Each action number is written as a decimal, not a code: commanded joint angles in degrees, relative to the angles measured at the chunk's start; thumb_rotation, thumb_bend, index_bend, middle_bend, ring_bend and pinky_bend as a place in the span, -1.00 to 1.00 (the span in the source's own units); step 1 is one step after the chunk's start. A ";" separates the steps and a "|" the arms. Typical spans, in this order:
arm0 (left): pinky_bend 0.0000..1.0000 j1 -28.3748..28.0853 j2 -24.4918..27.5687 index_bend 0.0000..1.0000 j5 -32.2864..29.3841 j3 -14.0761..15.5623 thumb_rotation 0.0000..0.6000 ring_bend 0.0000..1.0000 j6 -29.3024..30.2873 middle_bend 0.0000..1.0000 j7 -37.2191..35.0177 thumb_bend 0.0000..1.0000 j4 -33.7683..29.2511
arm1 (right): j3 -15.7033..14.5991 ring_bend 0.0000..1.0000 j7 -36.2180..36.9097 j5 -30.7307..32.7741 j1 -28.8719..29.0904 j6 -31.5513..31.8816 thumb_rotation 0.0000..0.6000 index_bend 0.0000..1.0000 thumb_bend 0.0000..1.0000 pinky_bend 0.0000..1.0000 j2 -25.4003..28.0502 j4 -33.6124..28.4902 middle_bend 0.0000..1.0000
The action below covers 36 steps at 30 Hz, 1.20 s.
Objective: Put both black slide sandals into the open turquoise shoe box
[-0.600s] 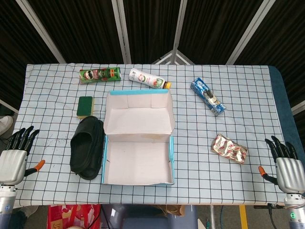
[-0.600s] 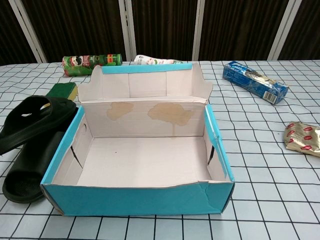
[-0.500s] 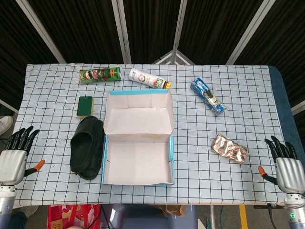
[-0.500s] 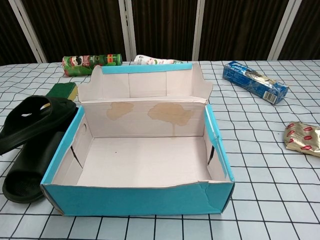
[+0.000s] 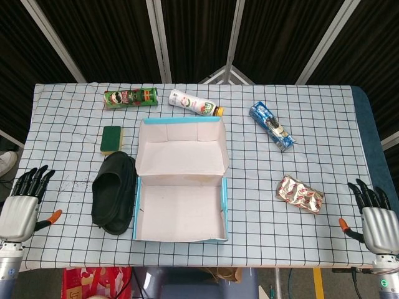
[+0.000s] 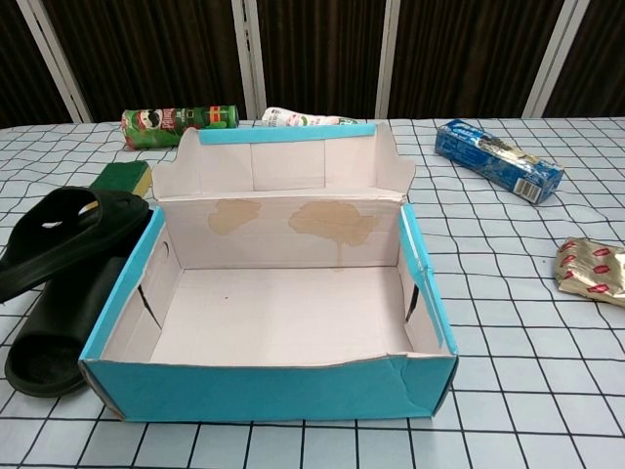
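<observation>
A: Where are the sandals?
B: The two black slide sandals [image 5: 114,194] lie stacked, one tilted on top of the other, touching the left wall of the turquoise shoe box [image 5: 181,187], at its nine o'clock in the head view. Neither is inside; the box floor is bare, lid flap standing up at the far side.

A: And the hands?
B: The left hand [image 5: 20,207] sits at the checkered surface [image 5: 62,143] edge, roughly eight o'clock from the box, fingers [image 5: 34,179] released and spread, holding nothing. The right hand [image 5: 376,221] is at about four o'clock, off the opposite edge, also released and spread, holding nothing. Both are well apart from the sandals.

A: Anything else around?
B: A green sponge [image 5: 111,138] just beyond the sandals at eleven o'clock. A green chip can [image 5: 131,98] and a white bottle [image 5: 193,103] lie on their sides near twelve. A blue packet [image 5: 272,126] at two o'clock, a foil snack bag [image 5: 300,194] at three.
</observation>
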 commanded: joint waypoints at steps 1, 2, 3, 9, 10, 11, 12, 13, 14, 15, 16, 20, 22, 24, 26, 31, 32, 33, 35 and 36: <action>-0.85 -0.86 1.86 -0.80 0.67 1.06 1.00 -1.00 -2.50 -0.97 -4.33 -0.42 -1.88 | 0.03 -0.69 0.11 0.11 -0.14 0.09 1.00 -0.74 -0.42 -0.86 0.12 0.05 -0.85; -0.85 -1.27 2.76 -0.80 1.23 1.39 1.00 -1.00 -3.32 -0.96 -6.75 -0.42 -3.04 | 0.01 -0.68 0.11 0.09 -0.16 0.11 1.00 -0.74 -0.42 -0.86 0.12 0.11 -0.85; -0.85 -2.03 4.56 -0.80 1.98 1.74 1.00 -1.00 -4.70 -0.95 -11.12 -0.42 -4.82 | -0.03 -0.68 0.08 0.12 -0.18 0.07 1.00 -0.74 -0.42 -0.86 0.11 0.16 -0.85; -0.85 -11.89 21.71 -0.82 3.97 2.63 1.00 -1.00 -21.35 -0.90 -38.39 -0.44 -14.27 | -0.31 -0.68 0.09 -0.38 0.18 -0.64 1.00 -0.74 -0.42 -0.86 0.17 -0.27 -0.85; -0.85 -13.84 24.12 -0.82 3.76 2.28 1.00 -1.00 -24.23 -0.89 -41.42 -0.44 -14.72 | -0.31 -0.68 0.12 -0.34 0.31 -0.88 1.00 -0.74 -0.42 -0.86 0.14 -0.23 -0.85; -0.85 -15.83 26.24 -0.83 2.89 1.64 1.00 -1.00 -27.13 -0.89 -43.38 -0.44 -14.90 | -0.27 -0.68 0.05 -0.21 0.42 -1.09 1.00 -0.74 -0.42 -0.86 0.10 -0.16 -0.85; -0.85 -17.65 27.88 -0.83 1.64 0.94 1.00 -1.00 -29.90 -0.88 -44.32 -0.44 -14.97 | -0.22 -0.68 -0.07 -0.04 0.50 -1.27 1.00 -0.74 -0.42 -0.86 0.04 -0.10 -0.85; -0.85 -19.25 29.13 -0.83 0.21 0.24 1.00 -1.00 -32.38 -0.88 -44.52 -0.44 -15.01 | -0.21 -0.69 -0.21 0.13 0.58 -1.47 1.00 -0.74 -0.42 -0.86 -0.02 -0.07 -0.85; -0.85 -20.93 30.14 -0.83 -1.56 -0.58 1.00 -1.00 -34.98 -0.88 -44.41 -0.44 -14.92 | -0.21 -0.69 -0.29 0.27 0.64 -1.66 1.00 -0.74 -0.42 -0.86 -0.05 -0.08 -0.85; -0.85 -22.49 30.96 -0.83 -3.42 -1.23 1.00 -1.00 -37.68 -0.88 -44.43 -0.45 -14.99 | -0.23 -0.69 -0.33 0.39 0.68 -1.82 1.00 -0.74 -0.42 -0.86 -0.04 -0.11 -0.85; -0.85 -23.99 31.66 -0.83 -5.14 -1.77 1.00 -1.00 -40.42 -0.88 -44.53 -0.45 -15.07 | -0.23 -0.69 -0.39 0.51 0.71 -1.94 1.00 -0.74 -0.42 -0.86 -0.01 -0.12 -0.85; -0.86 -30.59 32.59 -0.85 -10.24 -2.84 1.00 -1.00 -53.44 -0.91 -44.00 -0.45 -12.79 | -0.14 -0.68 -0.58 0.87 0.81 -2.14 1.00 -0.74 -0.42 -0.86 -0.08 -0.06 -0.85; -0.86 -33.37 31.77 -0.86 -12.63 -2.77 1.00 -1.00 -58.82 -0.91 -41.90 -0.45 -10.67 | -0.17 -0.68 -0.76 1.07 0.93 -2.47 1.00 -0.74 -0.42 -0.86 -0.14 -0.02 -0.85; -0.86 -35.71 30.28 -0.86 -15.12 -2.47 1.00 -1.00 -62.56 -0.91 -38.93 -0.45 -8.38 | -0.15 -0.68 -0.94 1.33 1.08 -2.82 1.00 -0.74 -0.42 -0.86 -0.21 0.00 -0.85; -0.86 -37.71 28.25 -0.86 -18.38 -2.16 1.00 -1.00 -64.73 -0.91 -36.06 -0.45 -6.47 | -0.09 -0.68 -1.26 1.73 1.26 -3.22 1.00 -0.74 -0.42 -0.86 -0.35 0.07 -0.85; -0.86 -41.01 24.76 -0.86 -23.44 -2.01 1.00 -1.00 -67.31 -0.88 -33.11 -0.45 -3.59 | 0.01 -0.68 -1.87 2.60 1.64 -4.13 1.00 -0.74 -0.42 -0.86 -0.57 0.25 -0.85; -0.86 -41.99 24.07 -0.86 -24.52 -1.95 1.00 -1.00 -67.96 -0.87 -32.35 -0.45 -2.72 | 0.03 -0.68 -2.03 2.83 1.73 -4.35 1.00 -0.74 -0.42 -0.86 -0.61 0.28 -0.85; -0.86 -42.81 23.50 -0.86 -25.58 -1.84 1.00 -1.00 -68.26 -0.86 -31.61 -0.45 -2.01 | 0.04 -0.68 -2.18 3.04 1.80 -4.55 1.00 -0.74 -0.42 -0.86 -0.63 0.30 -0.85; -0.86 -45.39 21.63 -0.86 -28.10 -1.27 1.00 -1.00 -69.27 -0.85 -29.21 -0.45 -0.37 | 0.07 -0.68 -2.71 3.87 2.09 -5.38 1.00 -0.74 -0.42 -0.86 -0.76 0.40 -0.85; -0.86 -46.52 20.72 -0.86 -29.19 -0.68 1.00 -1.00 -70.09 -0.84 -28.31 -0.45 0.57 | 0.13 -0.68 -2.95 4.18 2.22 -5.65 1.00 -0.74 -0.42 -0.86 -0.82 0.39 -0.85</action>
